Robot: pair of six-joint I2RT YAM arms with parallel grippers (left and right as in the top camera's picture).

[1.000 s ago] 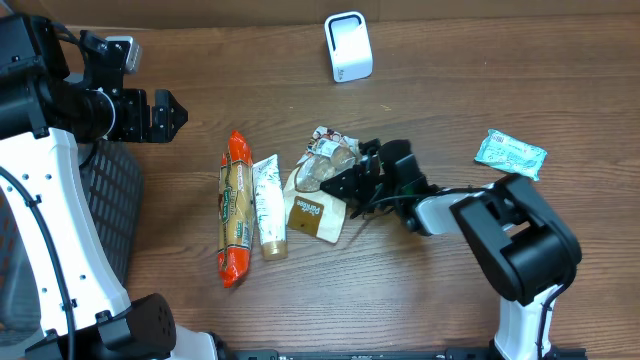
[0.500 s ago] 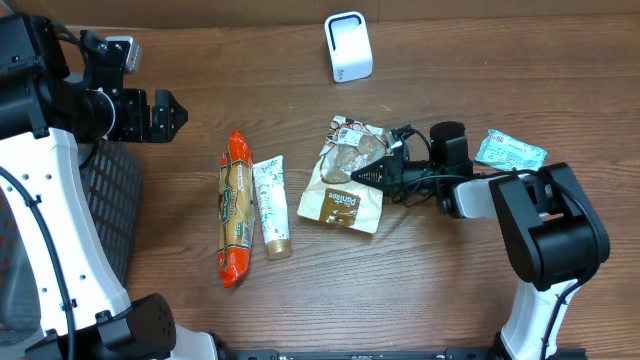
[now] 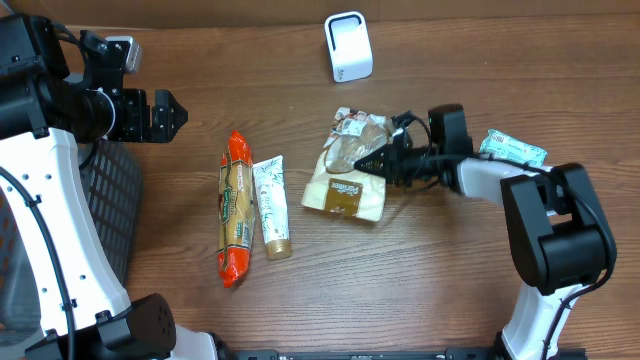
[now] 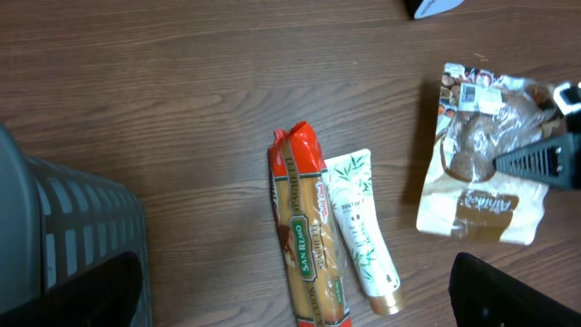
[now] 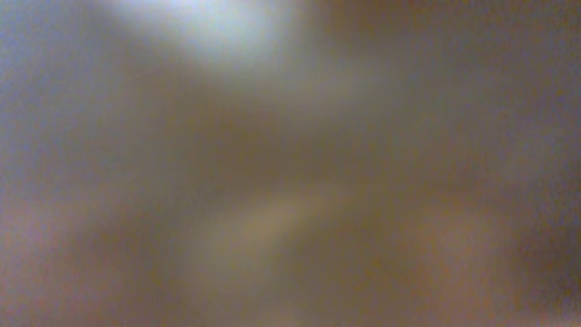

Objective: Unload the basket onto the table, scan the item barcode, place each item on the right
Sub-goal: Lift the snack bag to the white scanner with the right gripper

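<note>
The item is a clear pastry bag with a tan label, held just above mid-table; in the left wrist view the pastry bag shows a small barcode sticker near its top. My right gripper is shut on the bag's right edge, its arm reaching in low from the right. The white scanner stands at the table's back, apart from the bag. My left gripper hovers open at the far left, holding nothing. The right wrist view is only a brown blur.
A red-ended spaghetti pack and a white tube lie side by side left of the bag. A green packet lies at the right. A dark mesh basket stands at the left edge.
My right gripper has pulled the pastry bag to the right and slightly toward the back, away from the tube. The left arm has not moved.
</note>
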